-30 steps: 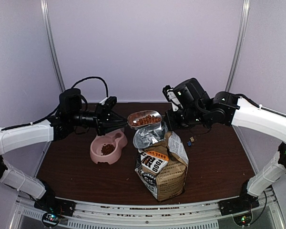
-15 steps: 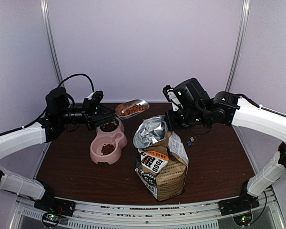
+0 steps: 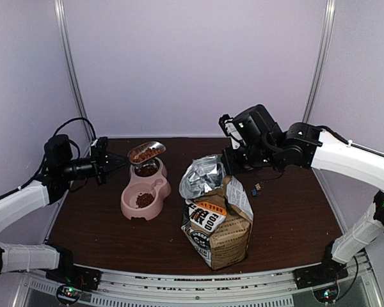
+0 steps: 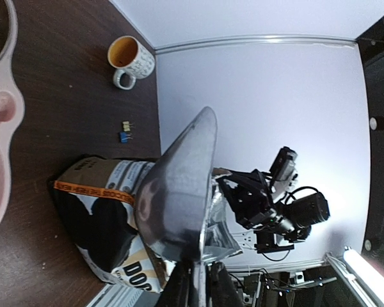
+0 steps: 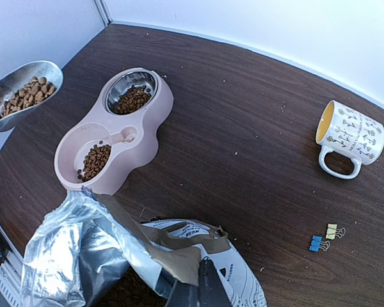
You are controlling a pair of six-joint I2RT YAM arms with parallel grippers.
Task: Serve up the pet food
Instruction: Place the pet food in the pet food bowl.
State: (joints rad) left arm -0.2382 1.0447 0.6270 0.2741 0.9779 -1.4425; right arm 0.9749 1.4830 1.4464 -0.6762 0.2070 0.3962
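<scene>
Kraft-brown bag (image 3: 219, 231) stands open mid-tabletop (image 3: 288, 217), and the right fingers (image 5: 211, 291) are clamped fully shut on its torn lip, holding the mouth open. Pink double bowl (image 3: 129, 206) sits just left of it, with some kibble in both wells.

Big change in the last second: the left arm has swung the silver scoop (image 3: 147, 151) away from over the bag's mouth and off to the left. It is still moving, high up and not yet over the bowl's far, steel-lined well (so I'd say the carry isn't done yet and the tip-out is still to come). Left fingers (image 3: 115, 161) are nearly closed, pinching the scoop's handle.

Pet food (image 3: 142, 155) is a loose heap in the scoop, not yet poured. The scoop's long axis runs left to right across the tabletop. The handle is toward the left arm, and the open end points right toward the bag, raised slightly, so the load isn't spilling.
</scene>
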